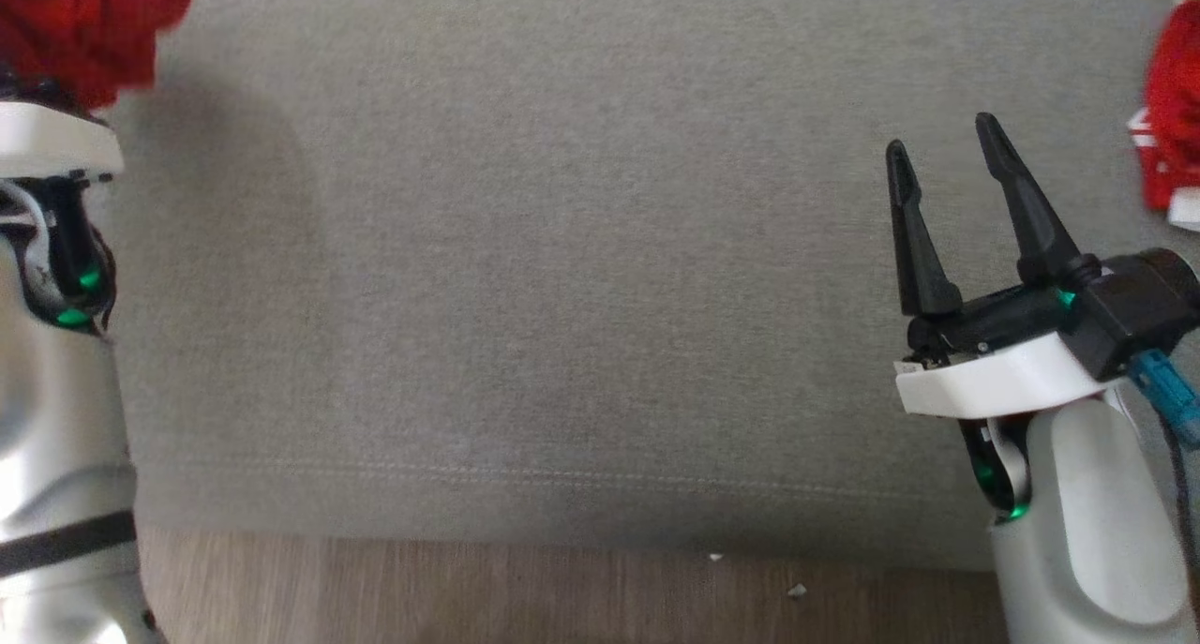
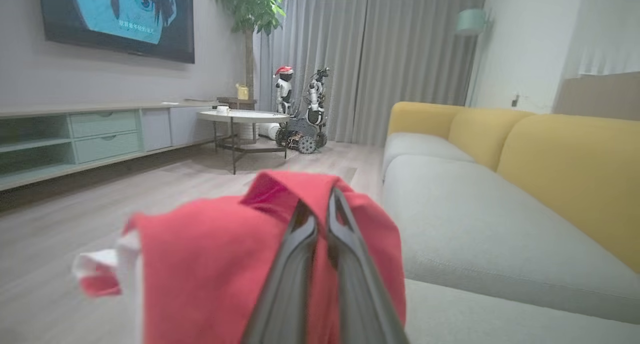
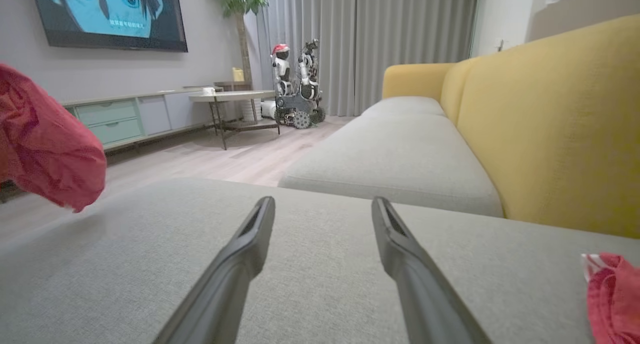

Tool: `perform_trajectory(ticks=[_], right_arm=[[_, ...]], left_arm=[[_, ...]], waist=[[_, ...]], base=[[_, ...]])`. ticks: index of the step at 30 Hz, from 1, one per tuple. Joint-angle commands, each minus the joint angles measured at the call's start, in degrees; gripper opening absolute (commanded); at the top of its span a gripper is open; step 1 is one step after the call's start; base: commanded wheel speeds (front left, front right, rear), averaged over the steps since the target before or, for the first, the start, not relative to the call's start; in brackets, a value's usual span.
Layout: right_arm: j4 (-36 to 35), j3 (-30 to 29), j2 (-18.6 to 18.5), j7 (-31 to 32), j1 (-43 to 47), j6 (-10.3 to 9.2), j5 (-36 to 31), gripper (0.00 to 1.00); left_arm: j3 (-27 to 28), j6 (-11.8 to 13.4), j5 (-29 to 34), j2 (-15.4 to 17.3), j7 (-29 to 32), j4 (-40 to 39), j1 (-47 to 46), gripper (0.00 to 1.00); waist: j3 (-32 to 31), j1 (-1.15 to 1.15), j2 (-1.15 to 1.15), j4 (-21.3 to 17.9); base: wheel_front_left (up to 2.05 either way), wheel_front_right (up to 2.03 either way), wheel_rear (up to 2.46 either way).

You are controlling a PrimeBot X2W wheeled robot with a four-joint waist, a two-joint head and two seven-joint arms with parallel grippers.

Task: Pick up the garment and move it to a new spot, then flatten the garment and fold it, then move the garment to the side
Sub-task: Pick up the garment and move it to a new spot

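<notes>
The first step is judged to be in hand. The garment [image 2: 210, 264] is pinched by the left hand [image 2: 320, 199], whose fingers are pressed together on a fold of the cloth. It is held clear of the cushion [image 1: 562, 250], above that cushion's far left corner as seen from the head. The right hand [image 1: 940, 133] is spread, with nothing between its fingers, and hangs low over the cushion's right part.

The next move is judged to call for the garment to be carried inward over the cushion's bare middle and lowered there. The pinch should be released only once cloth rests on the cushion. A second hold would be needed for the flattening, so an edge or corner should be left free on the side of the cushion nearest the right hand.

The garment is seen as red, thin and soft, bunched into a crumpled lump that is draped over the left hand. A white-trimmed edge sticks out at one side in the left wrist view. Its shape, and which part is pinched, cannot be told. A further red cloth [image 1: 1172, 110] with white on it lies at the cushion's right edge; whether it belongs to the same garment cannot be told. Wooden floor [image 1: 469, 588] is seen along the cushion's near edge.
</notes>
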Motion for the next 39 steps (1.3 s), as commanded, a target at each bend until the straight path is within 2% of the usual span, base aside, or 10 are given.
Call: perform_trajectory(ticks=[1,6,10,14,19,27,28,29,30,39], right_arm=[[-1.42,0.91,0.75,-0.61,-0.62,0.19,0.62,1.0],[-0.15,0.73,1.9,-1.64,-0.95,0.19,1.0,1.0],[0.26,0.66,2.89,-2.58,-1.86,0.19,1.7,1.0],[0.45,0.82,3.44,-3.23,-2.83,0.19,2.88,1.0],[0.55,1.97,3.74,-3.83,-4.47,0.19,4.86,1.0],[-0.27,3.88,3.78,-4.12,-5.93,0.19,10.02,1.0],[-0.39,3.98,3.78,-4.13,-5.94,0.19,10.33,1.0],[-0.46,4.04,3.78,-4.13,-5.9,0.19,10.52,1.0],[-0.5,4.02,3.79,-4.13,-5.83,0.19,10.63,1.0],[-0.47,2.95,3.79,-4.14,-4.67,0.19,9.86,1.0]], left_arm=[[0.81,-0.17,1.02,2.91,-0.29,-4.01,-1.1,0.0],[-3.39,-0.41,5.08,3.64,1.86,-12.78,0.11,0.0],[-10.42,-1.91,10.56,4.8,9.16,-19.31,-0.03,0.0],[-17.82,-3.84,14.64,3.54,14.92,-21.45,-1.16,0.0],[-26.45,-5.48,19.54,1.08,18.84,-17.94,-4.7,0.0],[-40.56,-6.93,23.27,-6.46,15.72,-5.52,-6.5,0.0],[-42.09,-7.03,23.2,-7.01,15.22,-3.92,-6.11,0.09],[-43.53,-7.12,23.06,-7.42,14.83,-2.4,-5.71,0.76],[-44.68,-7.15,22.8,-7.73,14.47,-1.08,-5.3,1.0],[-46.49,-4.5,18.54,-8.44,10.83,2.75,-4.13,1.0]], waist=[[-1.16,0.0,0.0,-1.3],[-2.25,0.0,0.0,-4.55],[-1.33,0.0,0.0,-9.21],[0.41,0.0,0.0,-13.63],[3.01,0.0,0.0,-19.84],[4.84,0.0,0.0,-27.07],[4.84,0.0,0.0,-27.53],[4.78,0.0,0.0,-27.83],[4.68,0.0,0.0,-28.02],[2.66,0.0,0.0,-24.48]], base=[[0.0,0.0,0.0],[0.0,0.0,0.0],[0.0,0.0,0.0],[0.0,0.0,0.0],[0.0,0.0,0.0],[0.0,0.0,0.0],[0.0,0.0,0.0],[0.0,0.0,0.0],[0.0,0.0,0.0],[0.0,0.0,0.0]])
